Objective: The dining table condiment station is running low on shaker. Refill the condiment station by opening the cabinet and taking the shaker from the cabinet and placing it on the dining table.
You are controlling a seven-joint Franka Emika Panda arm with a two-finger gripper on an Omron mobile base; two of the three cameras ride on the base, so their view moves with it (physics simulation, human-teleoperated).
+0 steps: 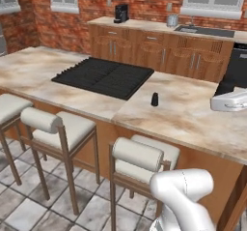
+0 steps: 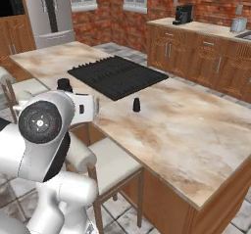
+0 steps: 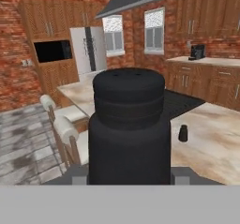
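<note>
Shaker (image 3: 129, 124), small, black and cylindrical with a narrower top, sits clamped in the gripper (image 3: 129, 174) beside the beige marbled dining table (image 2: 186, 130). Carrying is underway; next, reach over the stone and set it upright near the other small black shaker (image 2: 137, 105).

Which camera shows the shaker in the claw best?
The hand view: the held shaker looms large and close between the claw fingertips. The right base view catches just its black top above the wrist.
</note>
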